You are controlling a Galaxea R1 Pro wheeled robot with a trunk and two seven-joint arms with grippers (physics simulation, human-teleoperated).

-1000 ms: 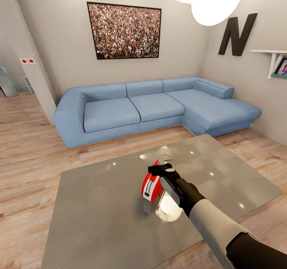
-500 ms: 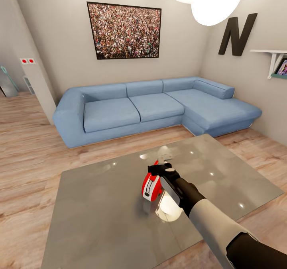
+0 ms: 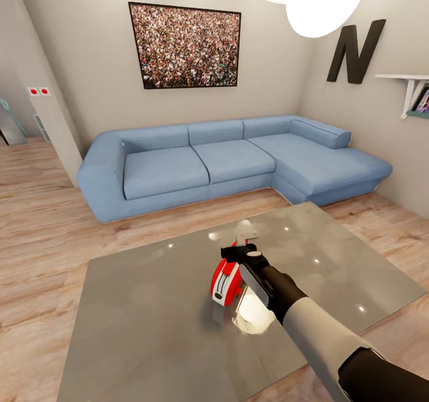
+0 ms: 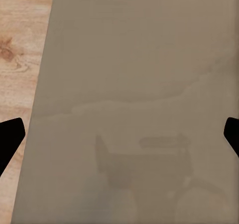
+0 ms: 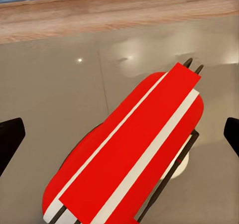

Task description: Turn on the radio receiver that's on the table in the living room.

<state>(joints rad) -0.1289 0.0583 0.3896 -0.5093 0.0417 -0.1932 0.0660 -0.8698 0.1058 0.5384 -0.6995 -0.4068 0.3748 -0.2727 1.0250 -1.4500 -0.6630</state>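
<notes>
Red striped radio receiver [image 3: 226, 280], glossy grey table [image 3: 149, 307], rounded corners

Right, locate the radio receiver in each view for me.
Head view: radio receiver at centre of the table, against the right hand.
Right wrist view: red striped body large between the fingertips.
Left wrist view: not in it.
Shared landmark: the glossy grey tabletop.

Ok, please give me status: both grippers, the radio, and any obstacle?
Right gripper open, at the radio receiver. Left gripper open above bare table. Radio on the table, nothing in the way.
</notes>
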